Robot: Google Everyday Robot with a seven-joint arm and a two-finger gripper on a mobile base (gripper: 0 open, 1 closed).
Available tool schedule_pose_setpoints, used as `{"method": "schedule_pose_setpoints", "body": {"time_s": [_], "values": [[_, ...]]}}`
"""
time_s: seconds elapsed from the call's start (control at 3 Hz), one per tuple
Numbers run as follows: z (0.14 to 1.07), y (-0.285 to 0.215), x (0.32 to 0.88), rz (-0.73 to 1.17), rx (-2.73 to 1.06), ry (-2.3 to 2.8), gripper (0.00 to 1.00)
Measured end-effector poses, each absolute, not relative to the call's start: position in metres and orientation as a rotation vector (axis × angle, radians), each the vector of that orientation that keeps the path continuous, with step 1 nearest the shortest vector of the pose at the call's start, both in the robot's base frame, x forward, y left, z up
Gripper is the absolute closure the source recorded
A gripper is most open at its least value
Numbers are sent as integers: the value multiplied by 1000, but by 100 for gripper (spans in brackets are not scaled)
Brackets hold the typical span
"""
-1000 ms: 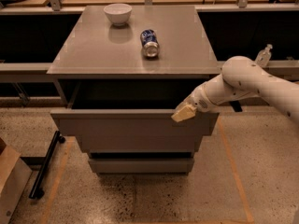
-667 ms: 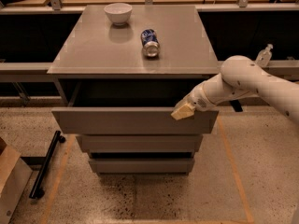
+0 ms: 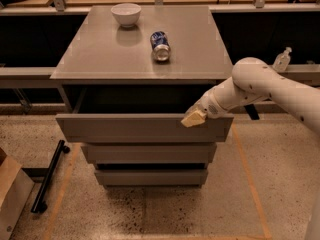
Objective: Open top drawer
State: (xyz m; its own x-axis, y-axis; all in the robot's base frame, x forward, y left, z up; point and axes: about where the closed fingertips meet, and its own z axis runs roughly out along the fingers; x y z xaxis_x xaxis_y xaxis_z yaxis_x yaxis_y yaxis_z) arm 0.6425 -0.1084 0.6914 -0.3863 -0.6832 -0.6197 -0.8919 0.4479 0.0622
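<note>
The top drawer (image 3: 140, 129) of the grey cabinet is pulled part way out. Its plain wide front stands forward of the two narrower drawer fronts (image 3: 149, 153) below, and its dark inside shows under the cabinet top. My gripper (image 3: 193, 118) is at the top edge of the drawer front, near its right end. The white arm (image 3: 260, 86) reaches in from the right.
On the cabinet top (image 3: 100, 54) stand a white bowl (image 3: 126, 13) at the back and a blue can (image 3: 160, 45) lying on its side. A black bar (image 3: 48, 176) lies on the floor at left, beside a cardboard box (image 3: 10, 194). A bottle (image 3: 281, 60) stands at right.
The top drawer front looks shorter and a little higher in view, and the drawer front below it now shows. The gripper has stayed at the drawer's right top edge.
</note>
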Motion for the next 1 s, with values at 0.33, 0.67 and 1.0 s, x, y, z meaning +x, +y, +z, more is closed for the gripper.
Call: {"method": "schedule_pose_setpoints", "body": {"time_s": [0.33, 0.67, 1.0], "values": [[687, -108, 616, 577, -1272, 2276, 6], [688, -113, 581, 602, -1184, 2401, 0], [694, -122, 557, 600, -1103, 2489, 0]]}}
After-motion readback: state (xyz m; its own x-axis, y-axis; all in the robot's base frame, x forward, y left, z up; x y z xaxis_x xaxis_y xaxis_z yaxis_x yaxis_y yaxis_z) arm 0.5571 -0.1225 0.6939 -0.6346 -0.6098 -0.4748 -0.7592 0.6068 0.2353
